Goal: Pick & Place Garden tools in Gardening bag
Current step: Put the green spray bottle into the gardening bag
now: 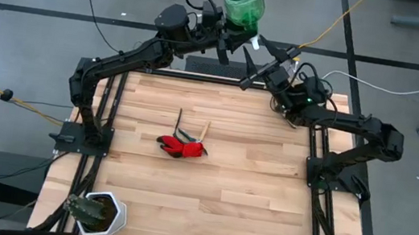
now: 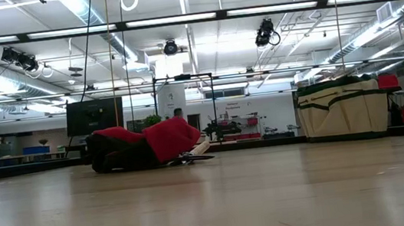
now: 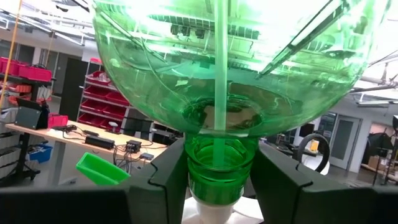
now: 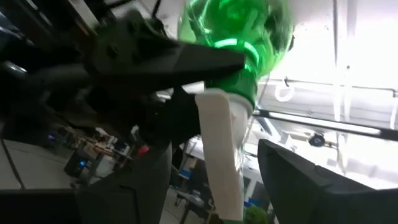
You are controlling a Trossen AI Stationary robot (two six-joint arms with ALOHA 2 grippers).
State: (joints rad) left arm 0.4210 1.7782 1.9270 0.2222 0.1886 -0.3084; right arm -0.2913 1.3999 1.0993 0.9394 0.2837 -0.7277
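The wooden table (image 1: 210,174) is serving as the landmark. Beyond its far edge, both arms are meeting in the air. The gardening bag (image 2: 343,109) is showing only in the low view, standing in the background beyond the table.

The green watering vessel (image 1: 245,4) is hanging above the table's far edge. The left gripper (image 3: 221,180) is clenching its threaded neck between both fingers. The right gripper (image 4: 214,180) is standing released, its fingers either side of the vessel's white spout (image 4: 221,155), not yet closing.

The red glove (image 1: 181,146) is lying at the table's middle, with the slim hand tools (image 1: 191,131) touching it.

This is looking like a handover step. Next, the right fingers would need closing on the spout before the left lets go.
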